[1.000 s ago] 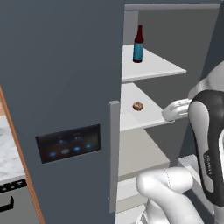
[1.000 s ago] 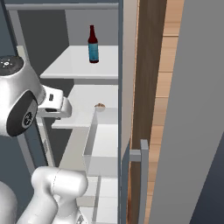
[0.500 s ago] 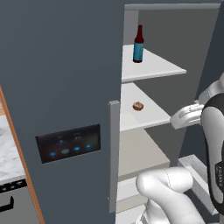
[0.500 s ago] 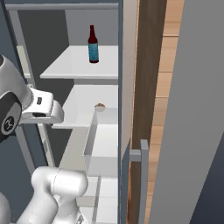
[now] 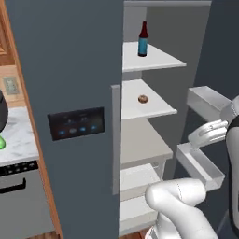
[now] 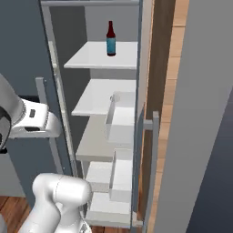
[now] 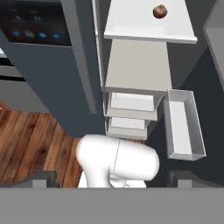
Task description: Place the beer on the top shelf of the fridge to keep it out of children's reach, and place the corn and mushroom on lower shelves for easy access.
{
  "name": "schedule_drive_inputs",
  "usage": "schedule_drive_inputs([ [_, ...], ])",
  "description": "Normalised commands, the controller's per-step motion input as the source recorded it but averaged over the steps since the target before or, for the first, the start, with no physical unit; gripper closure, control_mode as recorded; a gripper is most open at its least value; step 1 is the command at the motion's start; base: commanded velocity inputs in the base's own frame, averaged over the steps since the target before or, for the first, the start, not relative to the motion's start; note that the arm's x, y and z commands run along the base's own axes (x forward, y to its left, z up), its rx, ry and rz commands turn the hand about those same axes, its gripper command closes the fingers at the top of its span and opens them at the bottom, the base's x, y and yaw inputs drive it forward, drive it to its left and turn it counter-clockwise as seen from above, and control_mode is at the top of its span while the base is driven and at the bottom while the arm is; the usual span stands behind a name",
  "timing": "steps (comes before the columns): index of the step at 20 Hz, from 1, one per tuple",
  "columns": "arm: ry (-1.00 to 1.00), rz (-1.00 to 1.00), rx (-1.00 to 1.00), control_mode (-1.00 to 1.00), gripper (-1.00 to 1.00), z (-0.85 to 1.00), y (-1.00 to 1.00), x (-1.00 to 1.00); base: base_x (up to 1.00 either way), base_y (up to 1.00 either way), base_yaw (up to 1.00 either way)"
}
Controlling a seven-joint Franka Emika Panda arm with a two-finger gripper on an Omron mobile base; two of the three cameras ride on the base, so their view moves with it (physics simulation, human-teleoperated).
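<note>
The beer (image 5: 143, 39) (image 6: 110, 39) stands upright on the top shelf (image 5: 156, 58) (image 6: 98, 58) of the open fridge (image 5: 70, 70). One shelf lower (image 5: 151, 108) (image 7: 144, 27) lies the mushroom (image 5: 143, 99) (image 7: 160, 11). A sliver of bright green, the corn (image 5: 2, 142), shows on the counter at the far left edge. My gripper (image 5: 201, 135) (image 7: 111, 179) hangs outside the fridge, drawn back below the level of the mushroom's shelf. Its fingertips (image 7: 42, 176) stand wide apart, open and empty.
The fridge's closed left door carries a blue-lit control panel (image 5: 77, 123) and a long handle (image 5: 115, 140). The open right door holds bins (image 5: 200, 161) (image 6: 120, 118) (image 7: 183, 124) close to my hand. A wooden floor (image 7: 30, 135) lies below.
My hand has drawn back out of the fridge, away from the mushroom's shelf. The whole picture has shifted a little, so the base has moved. Beer and mushroom stay put.
</note>
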Motion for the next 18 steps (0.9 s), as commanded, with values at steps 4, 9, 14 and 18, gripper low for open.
schedule_drive_inputs([
  [4, 0.00, 0.00, 0.00, 1.00, -1.00, 0.00, 0.00, 0.00, -0.49, 0.86, 0.32],
  [9, 0.00, 0.00, 0.00, 1.00, -1.00, 0.00, 0.00, 0.00, -0.05, 1.00, 0.37],
  [14, 0.00, 0.00, 0.00, 1.00, -1.00, 0.00, 0.00, 0.00, 0.26, 1.00, 0.25],
  [18, 0.00, 0.00, 0.00, 1.00, -1.00, 0.00, 0.00, 0.00, 0.40, 0.78, 0.05],
])
